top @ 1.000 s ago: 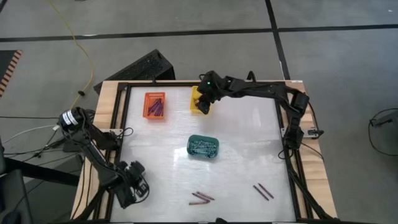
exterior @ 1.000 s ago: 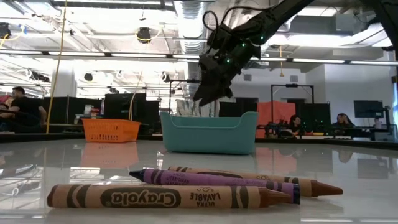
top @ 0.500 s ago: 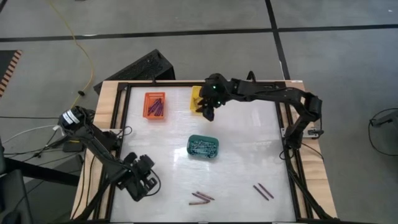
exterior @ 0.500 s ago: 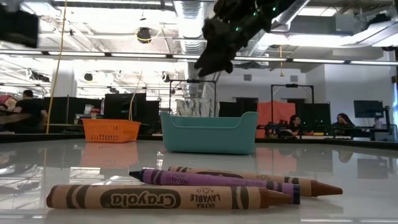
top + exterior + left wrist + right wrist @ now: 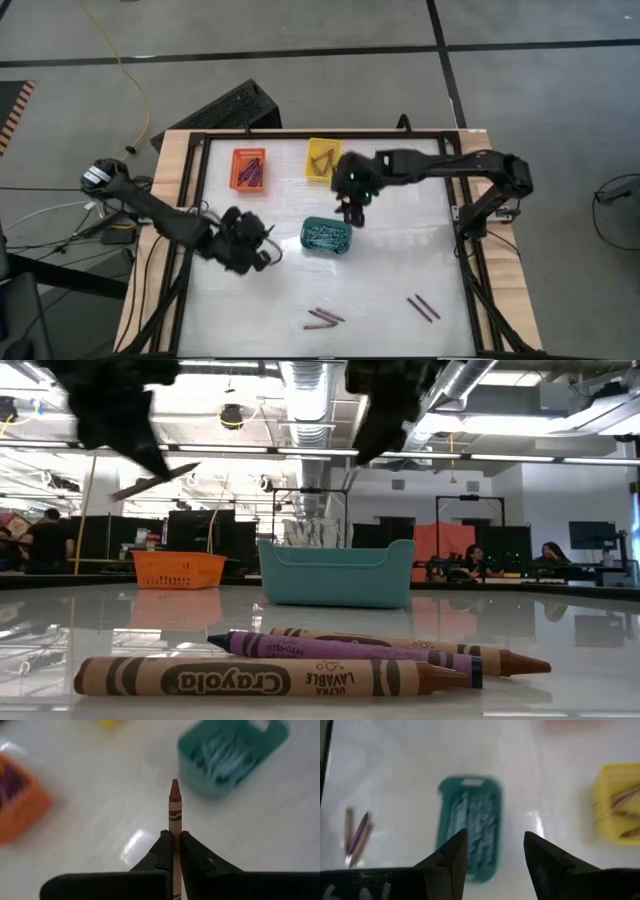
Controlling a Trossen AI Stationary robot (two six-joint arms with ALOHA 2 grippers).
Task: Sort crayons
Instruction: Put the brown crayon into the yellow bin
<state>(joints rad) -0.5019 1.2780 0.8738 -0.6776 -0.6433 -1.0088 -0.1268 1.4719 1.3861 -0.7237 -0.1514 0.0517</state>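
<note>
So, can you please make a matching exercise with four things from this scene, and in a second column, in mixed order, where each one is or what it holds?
Column 1
1. left gripper
2. right gripper
3. orange basket
4. yellow basket

Column 2
a. holds purple crayons
b. open and empty, above the table near the green basket
c. shut on a brown crayon
d. holds brown crayons

Pairs: 1-c, 2-b, 3-a, 4-d
</note>
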